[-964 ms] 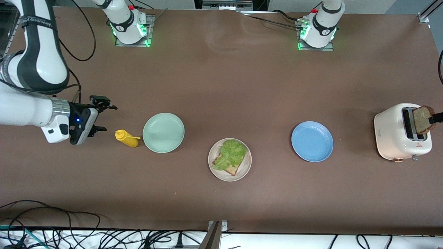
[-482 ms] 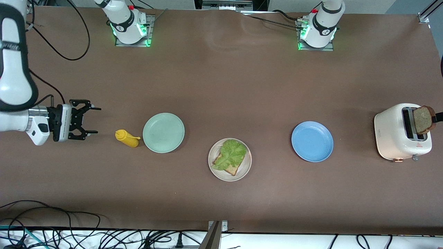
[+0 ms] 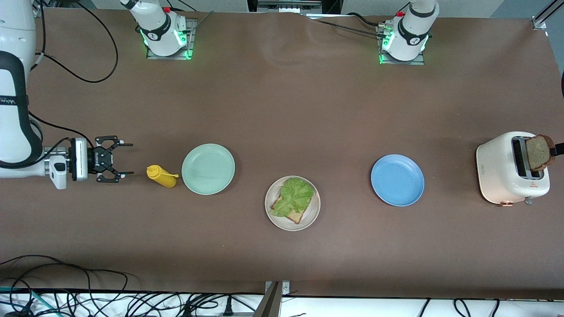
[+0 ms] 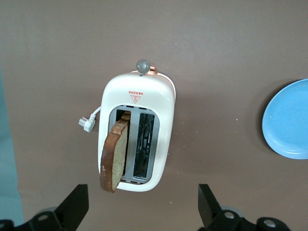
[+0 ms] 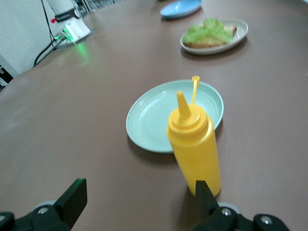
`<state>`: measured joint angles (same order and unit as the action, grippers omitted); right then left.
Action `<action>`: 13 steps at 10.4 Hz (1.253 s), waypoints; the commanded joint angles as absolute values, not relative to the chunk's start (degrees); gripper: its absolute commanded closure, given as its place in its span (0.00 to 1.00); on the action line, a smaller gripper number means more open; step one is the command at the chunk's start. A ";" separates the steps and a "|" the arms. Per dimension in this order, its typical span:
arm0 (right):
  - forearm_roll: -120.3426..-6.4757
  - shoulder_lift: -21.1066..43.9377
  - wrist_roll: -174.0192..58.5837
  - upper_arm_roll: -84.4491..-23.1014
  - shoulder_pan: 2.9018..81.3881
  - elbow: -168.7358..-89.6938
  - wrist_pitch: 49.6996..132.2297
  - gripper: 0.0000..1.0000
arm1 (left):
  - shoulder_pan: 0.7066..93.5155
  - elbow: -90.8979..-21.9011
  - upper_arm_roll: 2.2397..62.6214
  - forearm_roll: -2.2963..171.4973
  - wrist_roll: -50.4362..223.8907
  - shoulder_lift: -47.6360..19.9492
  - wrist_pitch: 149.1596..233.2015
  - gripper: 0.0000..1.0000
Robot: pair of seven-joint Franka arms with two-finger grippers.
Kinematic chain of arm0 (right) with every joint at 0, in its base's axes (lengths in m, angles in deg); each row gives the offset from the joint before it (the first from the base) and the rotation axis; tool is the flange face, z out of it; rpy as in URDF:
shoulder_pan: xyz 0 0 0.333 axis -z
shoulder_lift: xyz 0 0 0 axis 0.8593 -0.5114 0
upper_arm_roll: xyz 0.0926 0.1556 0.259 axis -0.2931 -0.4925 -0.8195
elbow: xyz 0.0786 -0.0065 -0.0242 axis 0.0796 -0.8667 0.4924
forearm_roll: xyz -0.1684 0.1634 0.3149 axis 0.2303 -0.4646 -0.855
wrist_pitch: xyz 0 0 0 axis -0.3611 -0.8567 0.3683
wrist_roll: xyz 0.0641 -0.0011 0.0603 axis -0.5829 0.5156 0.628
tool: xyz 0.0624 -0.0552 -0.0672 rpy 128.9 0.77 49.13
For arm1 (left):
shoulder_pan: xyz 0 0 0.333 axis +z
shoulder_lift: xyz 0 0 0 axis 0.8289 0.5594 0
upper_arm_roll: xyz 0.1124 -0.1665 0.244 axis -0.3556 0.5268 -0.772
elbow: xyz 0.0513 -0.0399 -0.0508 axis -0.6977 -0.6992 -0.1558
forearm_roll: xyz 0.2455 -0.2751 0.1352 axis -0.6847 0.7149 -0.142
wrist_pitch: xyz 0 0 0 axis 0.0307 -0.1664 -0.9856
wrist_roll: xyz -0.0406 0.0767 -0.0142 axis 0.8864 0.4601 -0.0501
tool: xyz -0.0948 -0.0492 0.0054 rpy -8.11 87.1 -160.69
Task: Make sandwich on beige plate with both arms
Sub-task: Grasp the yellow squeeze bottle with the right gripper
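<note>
The right gripper (image 3: 125, 159) is held open, level with the yellow squeeze bottle (image 3: 161, 175) just ahead of its fingertips, with the pale green plate (image 3: 208, 168) next along and the beige plate (image 3: 311, 215), bearing a bread slice (image 3: 294, 215) under lettuce (image 3: 294, 196), further on. The left gripper (image 4: 143, 204) is spread open over the toaster (image 4: 138, 132), from whose slot a second bread slice (image 4: 113, 156) stands out.

even overhead light, soft shadows, perhaps slight blur in right wrist view

Glossy white arms (image 3: 15, 110) with black joint bands, trailing black cables, and green-lit bases (image 3: 165, 33).
</note>
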<state>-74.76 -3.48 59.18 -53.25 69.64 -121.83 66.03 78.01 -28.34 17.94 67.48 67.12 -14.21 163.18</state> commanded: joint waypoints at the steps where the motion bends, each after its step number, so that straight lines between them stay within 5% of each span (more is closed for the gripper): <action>1: -79.81 -9.40 67.21 -53.95 70.76 -117.65 63.67 0.00 | 78.66 -28.32 18.41 68.40 65.77 -14.42 163.49 0.00; 7: -85.00 -19.07 82.35 -54.04 69.97 -114.92 64.73 0.00 | 78.57 -28.49 18.41 68.49 65.77 -14.33 163.58 0.00; 13: -88.35 -20.93 81.83 -54.39 66.80 -115.09 69.21 0.00 | 78.57 -28.49 18.50 68.58 65.86 -14.24 163.49 0.00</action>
